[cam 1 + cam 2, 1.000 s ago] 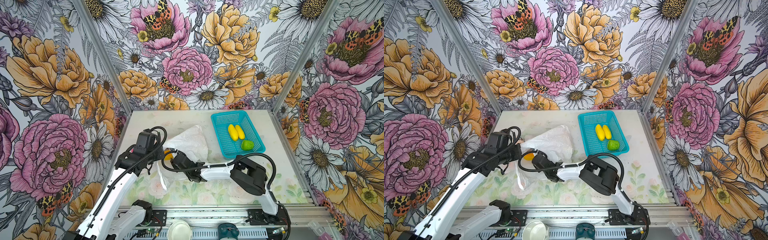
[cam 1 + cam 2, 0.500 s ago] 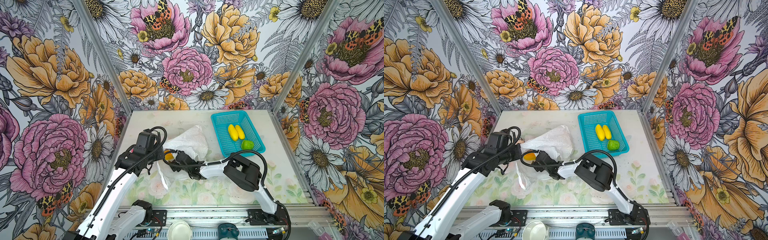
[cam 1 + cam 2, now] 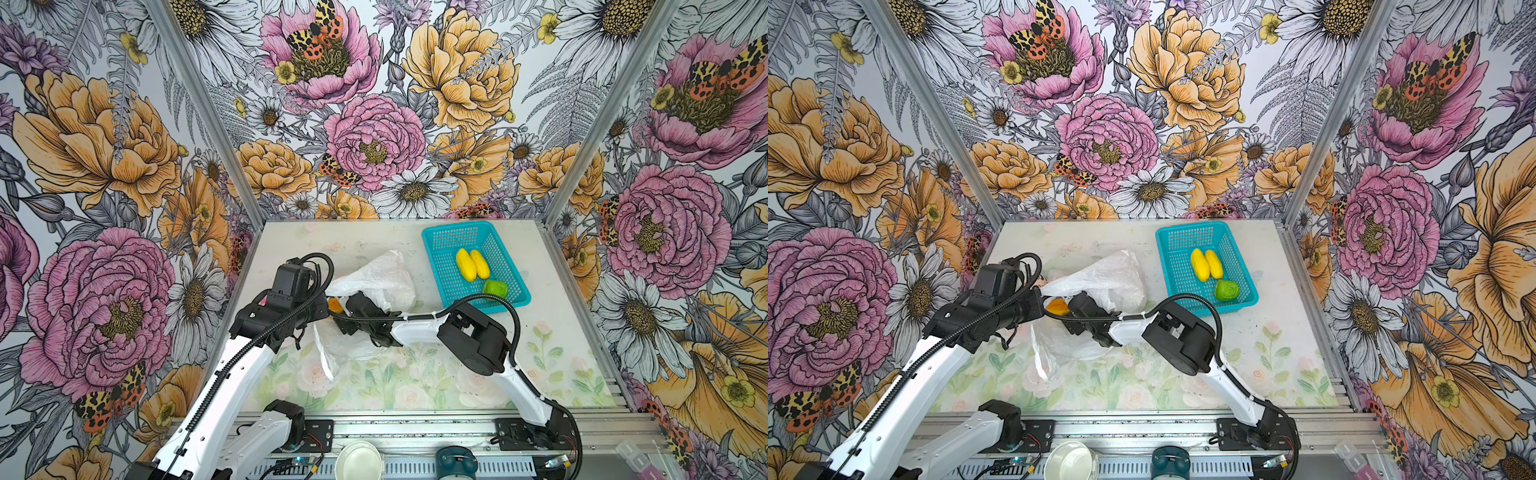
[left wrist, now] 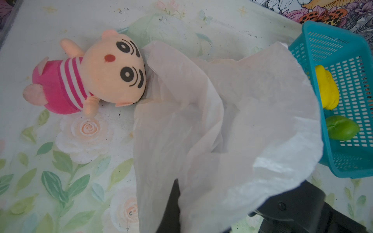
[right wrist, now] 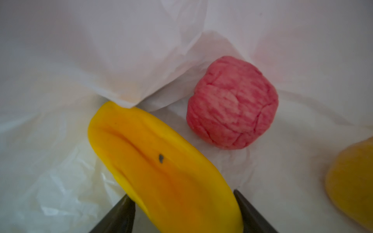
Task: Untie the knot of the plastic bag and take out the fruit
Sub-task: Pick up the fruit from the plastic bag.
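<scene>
Right now the bag [image 3: 382, 278] lies crumpled on the desk [image 3: 457, 374], just off centre toward 9 o'clock. Its mouth is open, w/ a loose strip of film trailing toward 6.

The left gripper [image 4: 173, 193] comes in from approx 8 o'clock. It is pressed together on the bag's rim and holds that edge up off the desk. Film drapes over most of it, so only a dark sliver shows in the left wrist view.

The right gripper [image 5: 181, 201] comes in from 3–4 o'clock, nose inside the bag's mouth. Its fingers stand one each side of a long yellow fruit [image 5: 161, 161], tips right at its flanks. Whether that's a real pinch, can't tell.

Also inside the bag:
- a red-pink fruit [image 5: 232, 102] just beside the long one, not touching
- an orange fruit [image 5: 351, 185] further off, cut by the frame edge

The basket [image 3: 500, 259] sits at 1–2 o'clock, apart from the bag. It holds two yellow fruits [image 3: 466, 264] side by side, touching, and a green fruit [image 3: 495, 288] near them toward 5 o'clock.

A doll [image 4: 90, 80] in pink stripes lies face up at approx 10 o'clock of the bag, head against the film.
</scene>
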You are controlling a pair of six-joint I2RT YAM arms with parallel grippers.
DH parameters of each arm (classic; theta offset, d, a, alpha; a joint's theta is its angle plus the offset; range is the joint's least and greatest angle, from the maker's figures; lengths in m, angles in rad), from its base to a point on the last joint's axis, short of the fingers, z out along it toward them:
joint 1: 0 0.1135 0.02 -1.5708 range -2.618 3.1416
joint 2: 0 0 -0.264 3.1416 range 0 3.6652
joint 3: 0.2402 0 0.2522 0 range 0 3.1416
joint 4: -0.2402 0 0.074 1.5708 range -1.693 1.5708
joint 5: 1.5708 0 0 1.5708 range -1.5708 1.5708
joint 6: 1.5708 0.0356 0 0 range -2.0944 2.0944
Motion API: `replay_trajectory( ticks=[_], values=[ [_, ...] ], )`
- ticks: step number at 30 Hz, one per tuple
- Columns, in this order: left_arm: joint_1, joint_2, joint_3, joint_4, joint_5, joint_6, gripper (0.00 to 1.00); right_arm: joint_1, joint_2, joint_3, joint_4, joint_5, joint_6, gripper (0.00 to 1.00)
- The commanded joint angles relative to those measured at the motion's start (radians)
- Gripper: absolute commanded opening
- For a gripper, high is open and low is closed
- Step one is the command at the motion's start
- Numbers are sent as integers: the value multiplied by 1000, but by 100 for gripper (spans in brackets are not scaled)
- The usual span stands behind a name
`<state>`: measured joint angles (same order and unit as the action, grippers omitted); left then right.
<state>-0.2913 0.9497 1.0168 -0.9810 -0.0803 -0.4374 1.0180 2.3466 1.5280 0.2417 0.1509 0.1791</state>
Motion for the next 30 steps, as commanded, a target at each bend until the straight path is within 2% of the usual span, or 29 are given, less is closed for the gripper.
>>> replay_trajectory(
  ticks=[1,7,14,20,24,26,30],
  values=[
    [8,-15,-4,-1,18,8,0,11,2,5,8,-43,-3,64],
    [7,-15,-5,-1,19,8,0,47,-50,-64,65,-5,-22,50],
    [7,-17,-4,-2,19,8,0,73,-59,-94,120,69,-51,50],
    [6,-18,-5,-2,20,8,0,46,-16,-23,62,93,-21,73],
    [9,-16,-4,-1,17,8,0,46,12,7,48,62,-24,76],
    [11,-10,-4,-2,18,9,0,47,24,24,37,35,-15,74],
    [10,-8,-4,-2,22,9,0,60,23,38,22,3,-7,60]
  ],
)
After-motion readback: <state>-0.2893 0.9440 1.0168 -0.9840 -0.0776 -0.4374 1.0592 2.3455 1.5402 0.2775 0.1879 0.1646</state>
